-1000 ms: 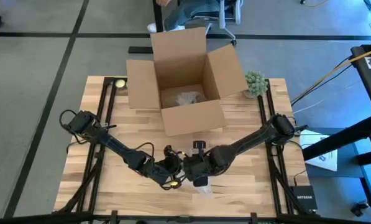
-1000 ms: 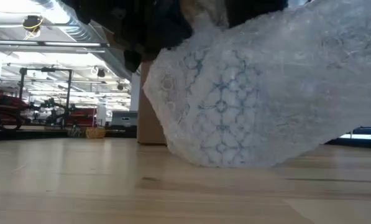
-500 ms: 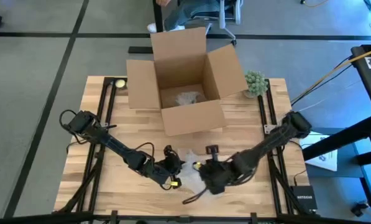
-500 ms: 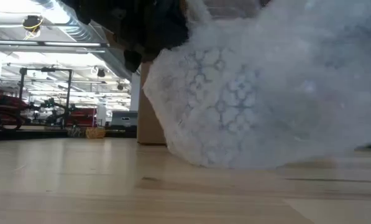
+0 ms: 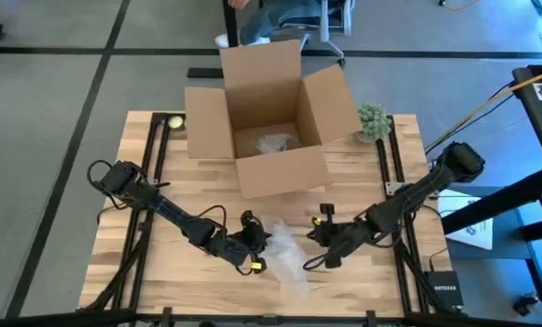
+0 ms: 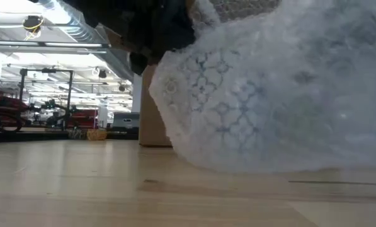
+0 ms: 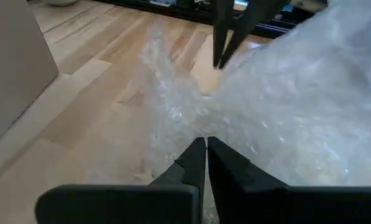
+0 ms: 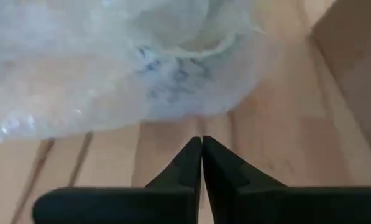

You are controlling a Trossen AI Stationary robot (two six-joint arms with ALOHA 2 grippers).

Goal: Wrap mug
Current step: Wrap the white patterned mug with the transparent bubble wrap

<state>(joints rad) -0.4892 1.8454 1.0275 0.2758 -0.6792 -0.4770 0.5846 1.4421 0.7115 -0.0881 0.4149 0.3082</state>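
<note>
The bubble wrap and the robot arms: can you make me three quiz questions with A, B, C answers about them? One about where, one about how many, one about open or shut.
1. Where does the bubble wrap lie?
A. inside the box
B. on the table between the two grippers
C. on the floor

2. How many cardboard boxes are on the table?
A. one
B. two
C. three

3. How are the right gripper's fingers?
A. wide open
B. shut on a spoon
C. shut, holding nothing

Answers:
1 B: the high view shows it between the left gripper and the right one.
2 A: only one stands there.
3 C: the right wrist view shows fingertips together over bare wood.
</note>
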